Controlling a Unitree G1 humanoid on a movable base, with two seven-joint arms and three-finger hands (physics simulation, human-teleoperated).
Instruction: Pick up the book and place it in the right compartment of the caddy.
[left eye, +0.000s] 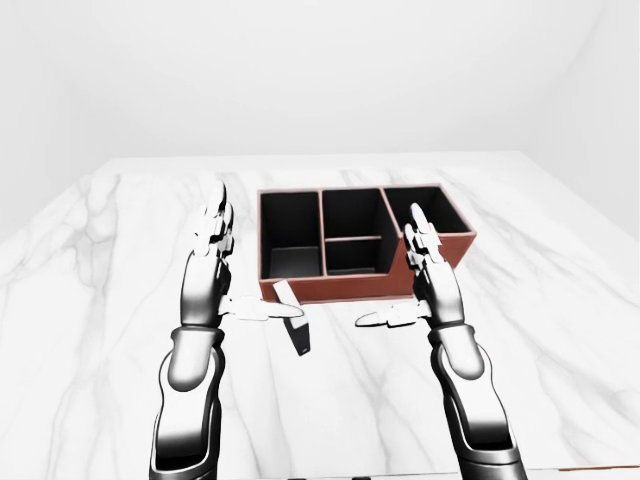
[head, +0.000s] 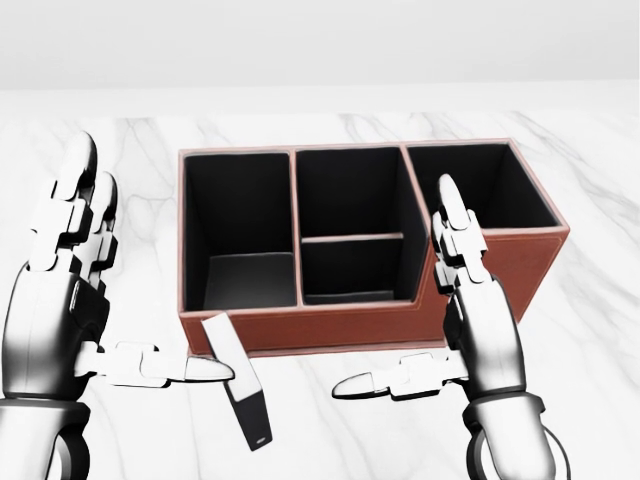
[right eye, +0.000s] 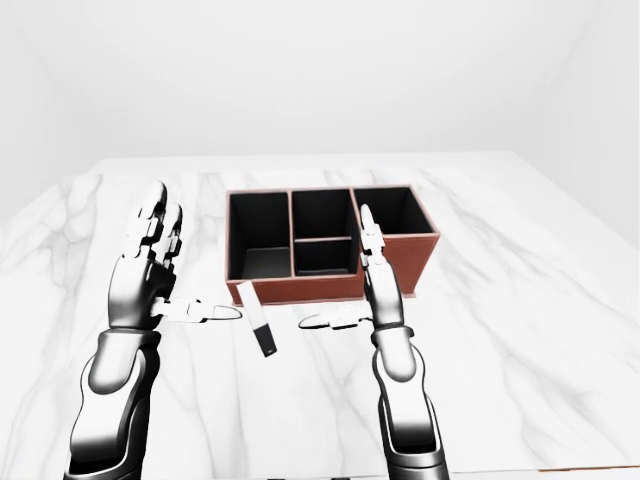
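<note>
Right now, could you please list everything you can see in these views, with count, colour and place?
caddy: one, reddish-brown with black inside, four compartments, all apparently empty, centre of the head view.
book: one, dark with white page edge, on the table just below the caddy's left end.
table: one, white marble, under everything.
left hand: one, silver and black, open, left of the book.
right hand: one, silver and black, open, before the caddy's right end.

Both arms raised over the marble table (head: 320, 440). Left hand (head: 60, 300) open, fingers up, thumb pointing inward. Right hand (head: 480, 320) mirrors it, open, fingers upright, thumb reaching left. Neither hand grips anything; they stand well apart.
</note>
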